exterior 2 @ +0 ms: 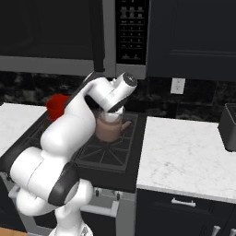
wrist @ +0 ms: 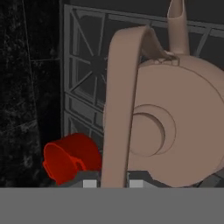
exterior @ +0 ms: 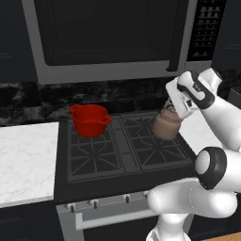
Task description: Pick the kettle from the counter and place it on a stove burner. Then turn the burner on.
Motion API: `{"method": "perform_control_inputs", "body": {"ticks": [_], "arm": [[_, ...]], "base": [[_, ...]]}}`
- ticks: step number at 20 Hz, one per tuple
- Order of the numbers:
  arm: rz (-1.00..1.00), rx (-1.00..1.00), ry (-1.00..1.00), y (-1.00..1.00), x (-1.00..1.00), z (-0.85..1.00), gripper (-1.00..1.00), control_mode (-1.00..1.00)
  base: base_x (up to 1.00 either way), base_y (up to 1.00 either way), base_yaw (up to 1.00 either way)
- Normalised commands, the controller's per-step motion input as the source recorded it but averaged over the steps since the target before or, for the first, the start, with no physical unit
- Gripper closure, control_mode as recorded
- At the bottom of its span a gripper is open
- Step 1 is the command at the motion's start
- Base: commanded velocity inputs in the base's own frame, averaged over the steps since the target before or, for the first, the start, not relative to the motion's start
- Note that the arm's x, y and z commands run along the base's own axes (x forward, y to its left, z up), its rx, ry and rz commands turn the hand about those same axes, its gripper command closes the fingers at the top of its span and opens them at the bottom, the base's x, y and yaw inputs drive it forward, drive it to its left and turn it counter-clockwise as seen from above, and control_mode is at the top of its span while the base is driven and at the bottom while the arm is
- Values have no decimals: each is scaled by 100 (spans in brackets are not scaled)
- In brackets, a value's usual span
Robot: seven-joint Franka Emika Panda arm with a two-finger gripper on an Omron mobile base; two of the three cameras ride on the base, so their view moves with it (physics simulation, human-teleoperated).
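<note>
The copper-brown kettle (exterior: 166,126) hangs from its arched handle (wrist: 118,109), and my gripper (wrist: 113,183) is shut on that handle from above. It is over the right front stove burner, spout (exterior 2: 126,124) pointing toward the right counter (exterior 2: 184,152). Whether its base touches the grate I cannot tell. In the hand view the kettle's lid and knob (wrist: 151,133) face the camera, with the black grate (wrist: 85,65) behind. The white hand (exterior: 181,101) covers the kettle's top in the left base view.
A red two-handled pot (exterior: 90,120) stands on the left rear burner. The left front burner is bare. Marble counter (exterior: 23,155) lies left of the stove. A dark box (exterior 2: 229,126) sits at the far right. A microwave (exterior: 113,37) hangs overhead. Knobs (exterior: 94,203) line the stove front.
</note>
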Motion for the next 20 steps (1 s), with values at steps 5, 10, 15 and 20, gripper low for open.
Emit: {"method": "perform_control_inputs", "body": {"ticks": [5, 10, 15, 20], "arm": [[0, 0, -3, 35, 0, -36, 100, -100], [0, -9, 3, 28, 2, -40, 100, -100], [0, -20, 14, 24, 1, -40, 100, -100], [0, -15, 1, 6, 0, -24, 100, -100]], "base": [[0, 0, 0], [0, 0, 0], [0, 0, 0], [0, 0, 0]]}}
